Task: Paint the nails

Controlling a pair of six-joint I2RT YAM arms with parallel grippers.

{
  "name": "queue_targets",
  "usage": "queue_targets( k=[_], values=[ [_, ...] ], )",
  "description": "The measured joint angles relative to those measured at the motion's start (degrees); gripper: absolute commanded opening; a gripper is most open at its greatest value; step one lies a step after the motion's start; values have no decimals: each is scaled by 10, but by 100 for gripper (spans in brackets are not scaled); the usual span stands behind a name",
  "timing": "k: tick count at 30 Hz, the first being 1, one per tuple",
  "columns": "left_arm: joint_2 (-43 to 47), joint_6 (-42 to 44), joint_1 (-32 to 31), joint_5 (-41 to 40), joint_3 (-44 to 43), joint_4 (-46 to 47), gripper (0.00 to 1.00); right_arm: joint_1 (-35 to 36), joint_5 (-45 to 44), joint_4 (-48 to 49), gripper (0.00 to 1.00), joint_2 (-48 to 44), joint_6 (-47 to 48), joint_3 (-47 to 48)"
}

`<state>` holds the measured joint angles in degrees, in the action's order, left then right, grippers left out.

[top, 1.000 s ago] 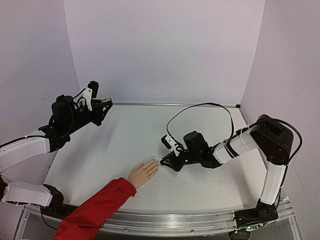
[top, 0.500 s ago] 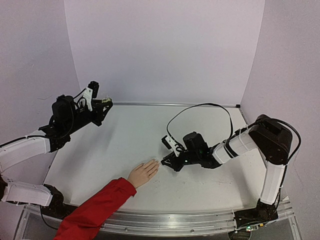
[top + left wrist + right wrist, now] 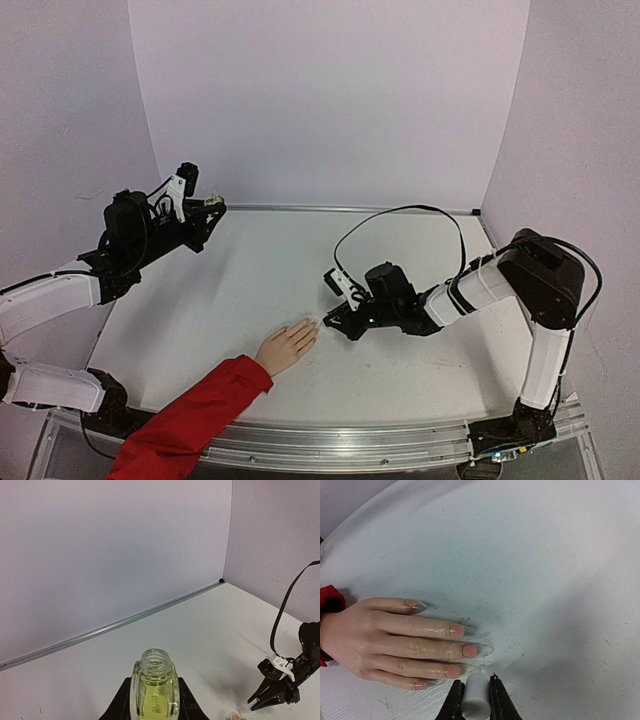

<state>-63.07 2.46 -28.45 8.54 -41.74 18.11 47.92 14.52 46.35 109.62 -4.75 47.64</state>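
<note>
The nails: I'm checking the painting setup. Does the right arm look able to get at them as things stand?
Probably yes. The right gripper, shut on the white cap, sits right beside the nails; the hand lies flat, nails up, with nothing between.

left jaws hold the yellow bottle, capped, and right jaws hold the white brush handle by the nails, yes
No: the bottle is uncapped, its threaded neck bare in the left wrist view. Left jaws hold it, right jaws hold the white handle by the nails.
</note>
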Motion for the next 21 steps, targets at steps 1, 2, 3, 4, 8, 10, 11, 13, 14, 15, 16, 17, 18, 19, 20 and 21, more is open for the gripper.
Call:
queue_targets(
  k=[1, 2, 3, 4, 8, 10, 11, 13, 14, 15, 16, 17, 18, 19, 20, 21],
  values=[
    [0, 0, 0, 0, 0, 0, 0, 0, -2, 0, 0, 0, 0, 0],
    [0, 0, 0, 0, 0, 0, 0, 0, -4, 0, 0, 0, 0, 0],
    [0, 0, 0, 0, 0, 0, 0, 0, -5, -1, 0, 0, 0, 0],
    [0, 0, 0, 0, 0, 0, 0, 0, -6, 0, 0, 0, 0, 0],
    [0, 0, 0, 0, 0, 0, 0, 0, -6, 2, 0, -5, 0, -5],
    [0, 0, 0, 0, 0, 0, 0, 0, -2, 4, 0, -9, 0, -10],
    [0, 0, 0, 0, 0, 0, 0, 0, 1, 4, 0, -11, 0, -12],
    [0, 0, 0, 0, 0, 0, 0, 0, 10, 7, 0, -14, 0, -14],
    [0, 0, 0, 0, 0, 0, 0, 0, 12, 10, 0, -15, 0, -16],
    [0, 0, 0, 0, 0, 0, 0, 0, 16, 11, 0, -16, 0, -16],
    [0, 0, 0, 0, 0, 0, 0, 0, 18, 12, 0, -16, 0, -17],
    [0, 0, 0, 0, 0, 0, 0, 0, 22, 14, 0, -16, 0, -18],
    [0, 0, 0, 0, 0, 0, 0, 0, 25, 15, 0, -16, 0, -19],
    [0, 0, 0, 0, 0, 0, 0, 0, 28, 15, 0, -16, 0, -19],
    [0, 0, 0, 0, 0, 0, 0, 0, 30, 15, 0, -16, 0, -19],
    [0, 0, 0, 0, 0, 0, 0, 0, 32, 15, 0, -16, 0, -19]
  ],
)
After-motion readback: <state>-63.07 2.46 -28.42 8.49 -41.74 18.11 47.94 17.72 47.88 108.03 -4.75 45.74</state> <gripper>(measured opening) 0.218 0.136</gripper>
